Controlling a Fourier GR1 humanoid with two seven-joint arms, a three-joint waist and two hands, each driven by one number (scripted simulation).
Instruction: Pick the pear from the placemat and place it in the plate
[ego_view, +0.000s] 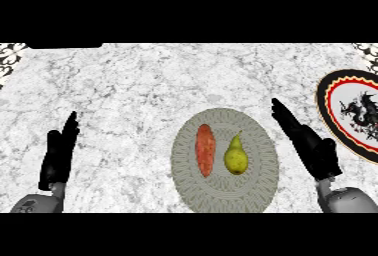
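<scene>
Pear (235, 157) on its side on the grey placemat (221, 197), just beside an orange-red sweet potato (205, 150) and well apart from the plate (330, 112) at the desk's (133, 90) right edge. Right hand (310, 145) near the placemat and left hand (59, 152) resting at the left, fingers straight and released on both, nothing held. Likely risks: nudging the close neighbour while closing in, or rolling the rounded pear away.

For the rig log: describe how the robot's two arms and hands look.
Both match: a black left hand and black right hand, each with slim fingers and a thumb, on rounded grey forearms with darker joint seams. No cables or sleeves show.
</scene>
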